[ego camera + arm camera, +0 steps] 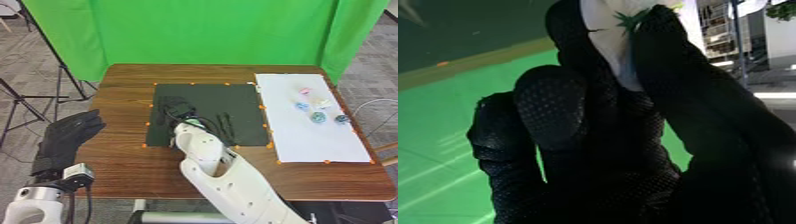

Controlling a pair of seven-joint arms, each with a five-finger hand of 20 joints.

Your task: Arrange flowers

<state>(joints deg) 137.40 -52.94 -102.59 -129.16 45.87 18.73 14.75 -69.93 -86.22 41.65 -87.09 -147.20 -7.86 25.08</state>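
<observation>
Right hand (660, 55) pinches a white, green-leafed item (602, 35), probably a flower held for setting on the black mat (242, 100). Left hand (67, 140) is relaxed beside the counter (133, 170). Loose flowers (318, 117) lie spaced on white sheet (311, 142), pickable singly.

The mat (242, 94) lies on the counter (133, 172), left of the sheet (311, 145). On the sheet's far half sit five small items (318, 117): one farthest, two side by side nearer, then two nearer still, one right of the other. The curtain (204, 32) hangs behind the counter; a stand (61, 65) is to its left.
</observation>
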